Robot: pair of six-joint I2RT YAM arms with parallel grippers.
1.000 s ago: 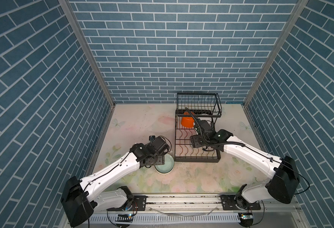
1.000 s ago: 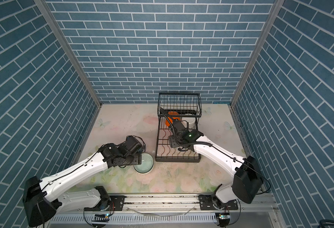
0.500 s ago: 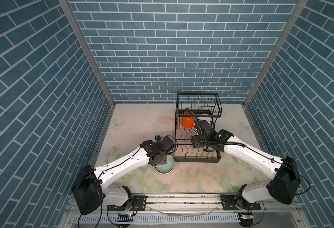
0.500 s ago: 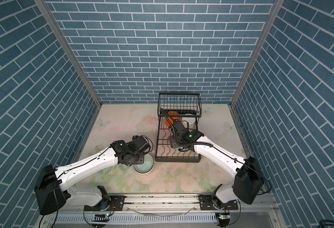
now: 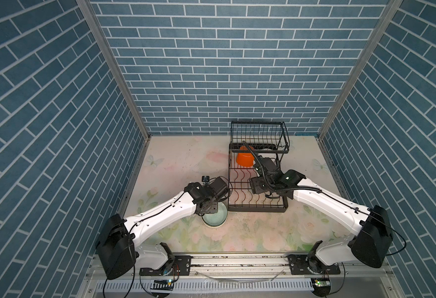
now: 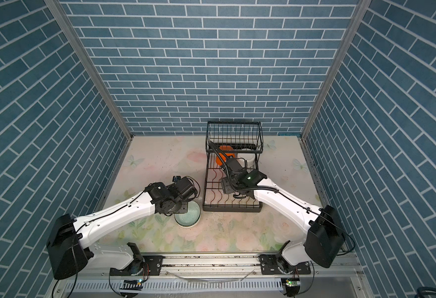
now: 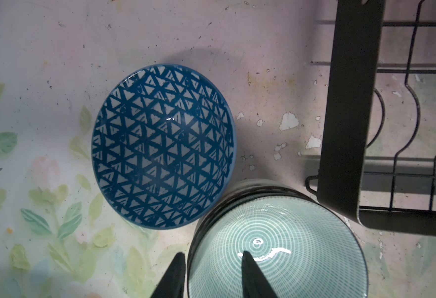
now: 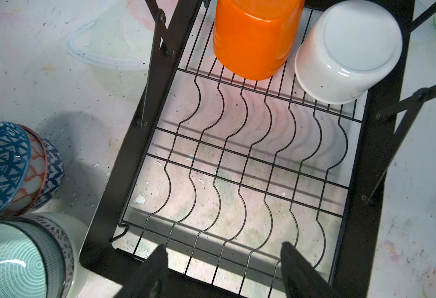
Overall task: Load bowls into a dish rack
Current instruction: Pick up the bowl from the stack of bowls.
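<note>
Left hand (image 7: pixel 211 254): fingers spread astride the rim of the mint bowl (image 7: pixel 289 258), one inside, one outside, not yet pinching. Bowl: upright, nested on others on the bench (image 7: pixel 263 51), directly under hand. Dish rack (image 7: pixel 345 103): just beside hand, on its right. Stack depth: I cannot tell.

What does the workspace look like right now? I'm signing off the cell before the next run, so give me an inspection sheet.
Surface: floral tabletop, scuffed and chipped.
Job's things: orange bowl and white bowl overturned in dish rack; blue-patterned bowl and mint bowl top two stacks beside it.
Clutter: nothing seen.
Hands: left hand straddles mint bowl's rim, grip unclear; right hand open, empty, above rack.
Cables: black cable arcs over the rack.
Surroundings: blue brick walls.
</note>
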